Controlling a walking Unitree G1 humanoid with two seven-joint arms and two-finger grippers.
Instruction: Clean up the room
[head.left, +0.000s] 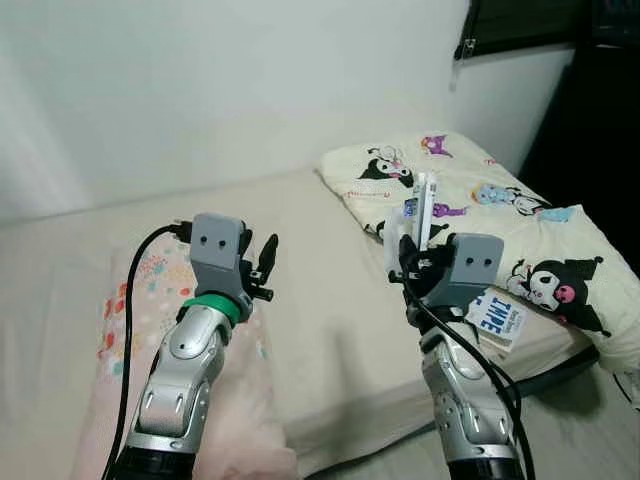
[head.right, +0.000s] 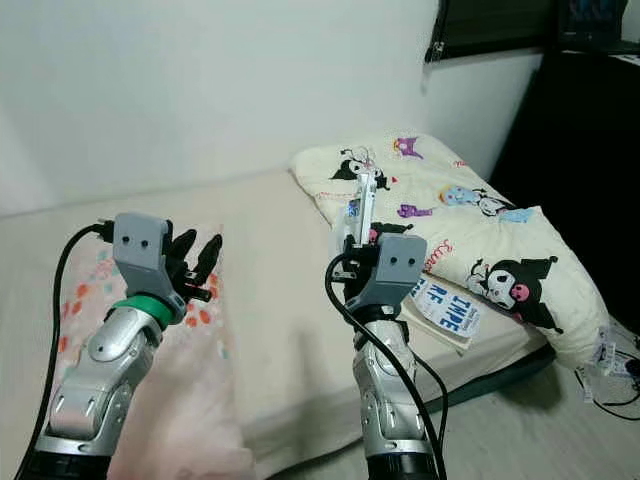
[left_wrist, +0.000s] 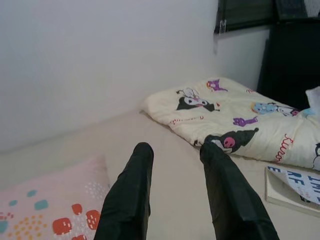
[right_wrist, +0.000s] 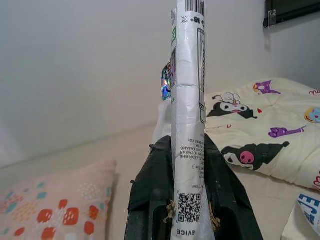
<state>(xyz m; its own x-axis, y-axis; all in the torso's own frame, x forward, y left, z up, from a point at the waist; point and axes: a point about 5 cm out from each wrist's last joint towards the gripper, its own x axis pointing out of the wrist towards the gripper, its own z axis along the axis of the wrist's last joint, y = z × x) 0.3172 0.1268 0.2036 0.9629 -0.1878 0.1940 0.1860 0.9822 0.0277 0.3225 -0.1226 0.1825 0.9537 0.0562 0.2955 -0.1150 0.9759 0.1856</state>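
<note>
One flat white packet (right_wrist: 188, 125) stands upright, pinched in the right claw (head.left: 418, 262) above the bed (head.left: 330, 300), beside the cartoon-print quilt (head.left: 520, 220). Left claw (left_wrist: 175, 190) hovers spread over the pink pillow (head.left: 140, 300).

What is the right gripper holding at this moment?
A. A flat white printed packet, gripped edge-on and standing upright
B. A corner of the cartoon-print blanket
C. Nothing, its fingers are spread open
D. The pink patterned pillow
A. The right gripper is shut on a flat white packet with a barcode and QR code, standing upright above the bed, clear of the blanket and the pillow.
</note>
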